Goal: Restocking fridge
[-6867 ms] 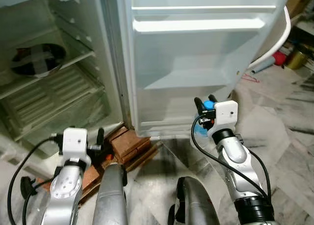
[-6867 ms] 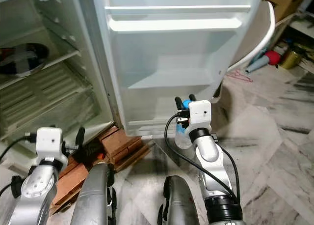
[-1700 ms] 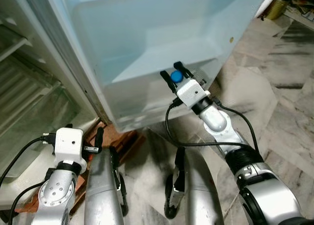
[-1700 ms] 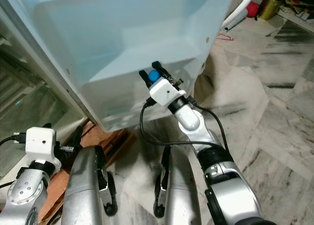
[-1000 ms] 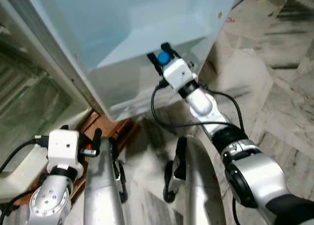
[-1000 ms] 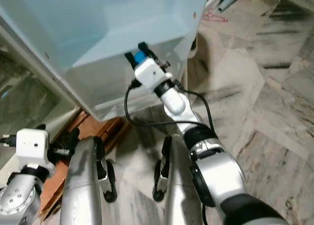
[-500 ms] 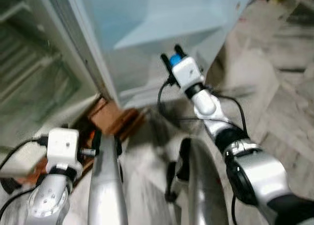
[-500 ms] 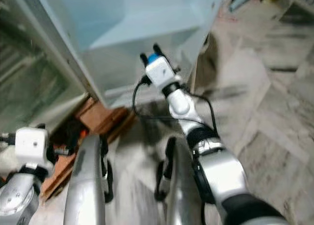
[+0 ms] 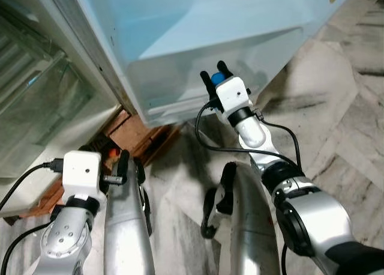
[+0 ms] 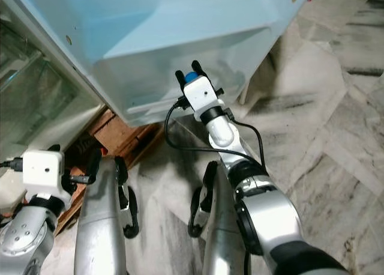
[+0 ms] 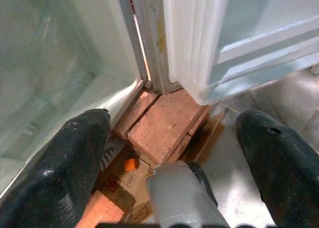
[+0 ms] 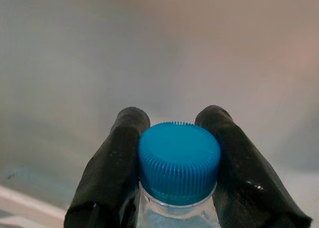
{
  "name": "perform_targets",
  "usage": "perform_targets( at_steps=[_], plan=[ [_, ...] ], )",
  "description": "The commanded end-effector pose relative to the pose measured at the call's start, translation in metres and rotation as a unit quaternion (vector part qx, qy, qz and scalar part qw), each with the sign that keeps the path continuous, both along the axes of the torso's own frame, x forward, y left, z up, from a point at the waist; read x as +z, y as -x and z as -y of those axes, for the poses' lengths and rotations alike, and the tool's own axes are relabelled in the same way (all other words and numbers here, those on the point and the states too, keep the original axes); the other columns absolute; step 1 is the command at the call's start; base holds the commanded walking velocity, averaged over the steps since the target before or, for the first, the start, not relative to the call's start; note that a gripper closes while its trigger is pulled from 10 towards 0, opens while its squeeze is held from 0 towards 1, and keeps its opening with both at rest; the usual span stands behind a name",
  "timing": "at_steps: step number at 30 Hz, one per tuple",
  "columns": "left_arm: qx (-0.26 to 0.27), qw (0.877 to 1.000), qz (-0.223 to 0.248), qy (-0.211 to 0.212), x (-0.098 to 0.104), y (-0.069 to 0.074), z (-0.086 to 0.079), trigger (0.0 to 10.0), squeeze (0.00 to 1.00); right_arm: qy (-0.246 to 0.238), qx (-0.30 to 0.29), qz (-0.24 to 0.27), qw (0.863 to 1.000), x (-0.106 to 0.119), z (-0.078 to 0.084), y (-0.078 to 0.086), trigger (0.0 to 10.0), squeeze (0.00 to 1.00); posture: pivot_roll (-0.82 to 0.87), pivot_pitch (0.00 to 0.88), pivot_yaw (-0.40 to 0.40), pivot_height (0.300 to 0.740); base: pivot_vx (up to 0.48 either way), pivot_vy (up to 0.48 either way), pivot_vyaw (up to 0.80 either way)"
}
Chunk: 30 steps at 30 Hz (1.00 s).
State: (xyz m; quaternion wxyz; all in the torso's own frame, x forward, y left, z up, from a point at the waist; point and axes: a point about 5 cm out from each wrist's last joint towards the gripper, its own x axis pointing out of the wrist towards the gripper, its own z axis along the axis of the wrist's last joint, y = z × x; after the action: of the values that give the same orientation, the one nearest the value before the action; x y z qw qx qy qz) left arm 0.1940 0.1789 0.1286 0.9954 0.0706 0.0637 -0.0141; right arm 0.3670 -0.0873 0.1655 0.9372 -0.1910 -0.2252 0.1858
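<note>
Two right fingers (image 12: 117,163) pinch blue-capped bottle (image 12: 178,163) by door shelf (image 9: 198,77); left fingers (image 11: 65,163) spread, empty.

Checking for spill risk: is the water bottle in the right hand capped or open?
Capped. A blue ribbed cap sits on the water bottle, gripped between the right hand's black fingers.

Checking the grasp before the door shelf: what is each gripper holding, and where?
The right gripper clamps a clear bottle at its neck, beside the blue cap. The left gripper is open, holding nothing.
</note>
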Motion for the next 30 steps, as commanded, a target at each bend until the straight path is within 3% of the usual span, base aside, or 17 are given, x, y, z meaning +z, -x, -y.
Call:
perform_targets(
  at_steps=[1,7,12,20,25,30],
  plan=[
    [0.01,1.0,-0.024,0.0,-0.01,0.005,-0.001,10.0,0.0,-0.01,0.02,0.052,0.998,0.021,-0.006,0.0,10.0,0.0,0.28,0.368,-0.056,0.531,0.0,0.0,0.0],
    [0.017,1.0,-0.022,0.002,-0.011,0.005,-0.002,10.0,0.0,-0.044,0.054,0.14,0.988,0.073,-0.015,-0.001,10.0,0.0,0.27,0.366,-0.067,0.531,0.0,0.0,0.0],
    [0.02,1.0,-0.019,0.002,-0.01,0.003,-0.001,10.0,0.0,-0.036,0.066,0.206,0.976,0.094,-0.017,0.006,10.0,0.0,0.28,0.365,-0.07,0.531,0.0,0.0,0.0],
    [0.021,1.0,-0.014,0.001,-0.008,0.003,-0.001,10.0,0.0,0.05,0.105,0.236,0.965,0.085,-0.026,0.011,10.0,0.0,0.29,0.371,-0.066,0.531,0.0,0.0,0.0],
    [0.023,1.0,-0.015,-0.001,-0.008,0.003,-0.003,10.0,0.0,0.017,0.117,0.245,0.962,0.102,-0.039,0.011,10.0,0.0,0.29,0.373,-0.065,0.531,0.0,0.0,0.0],
    [0.021,1.0,-0.015,-0.001,-0.008,0.002,-0.001,10.0,0.0,0.046,0.111,0.191,0.974,0.072,-0.04,0.007,10.0,0.0,0.3,0.377,-0.065,0.531,0.0,0.0,0.0]
  ],
)
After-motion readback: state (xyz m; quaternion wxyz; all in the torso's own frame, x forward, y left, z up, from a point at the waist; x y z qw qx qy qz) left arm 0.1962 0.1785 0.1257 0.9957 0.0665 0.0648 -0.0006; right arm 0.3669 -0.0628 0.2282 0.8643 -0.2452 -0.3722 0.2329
